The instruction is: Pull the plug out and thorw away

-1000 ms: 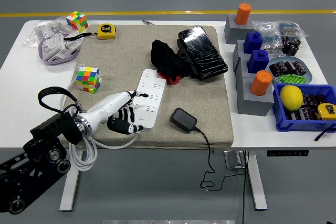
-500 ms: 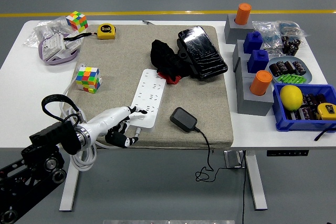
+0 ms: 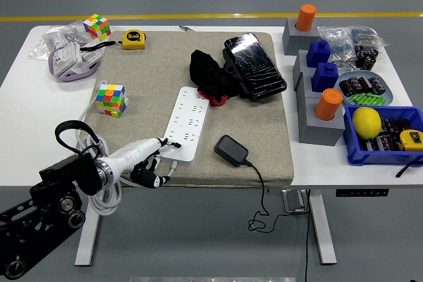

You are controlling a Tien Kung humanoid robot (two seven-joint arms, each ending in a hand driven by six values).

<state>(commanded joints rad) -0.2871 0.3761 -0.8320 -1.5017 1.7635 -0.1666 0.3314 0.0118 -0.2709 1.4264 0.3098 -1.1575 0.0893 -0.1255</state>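
On mat, unlabelled power strip (image 3: pixel 186 122), left hand (image 3: pixel 149 158)

The mat (image 3: pixel 152 70) lies bare across its far-left stretch and again to the right of the black adapter, up to the mat's right edge. The black adapter (image 3: pixel 230 149) sits just beside the strip's near end, with its cord (image 3: pixel 262 193) trailing over the table's front. A black bundle (image 3: pixel 210 77) crowds the strip's far end. On the left a colour cube (image 3: pixel 110 98) stands near.
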